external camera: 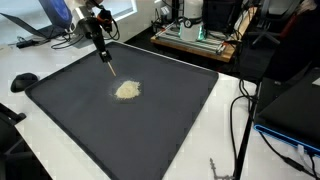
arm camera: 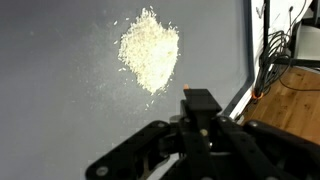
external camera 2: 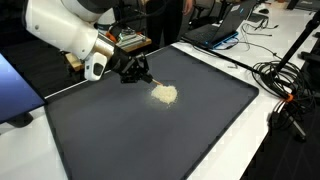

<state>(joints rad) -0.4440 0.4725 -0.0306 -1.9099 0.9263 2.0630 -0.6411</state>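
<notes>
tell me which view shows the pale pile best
The wrist view: the pile is close and large, seen from above, with loose grains scattered round its edge. Both exterior views show it only as a small pale patch on the dark mat, near the stick in the hand.

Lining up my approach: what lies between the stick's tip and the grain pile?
Just bare mat between stick and pile; the wrist view shows it best.

Black cables lie on the white table by one edge of the dark mat. A laptop sits past its far corner.
</notes>
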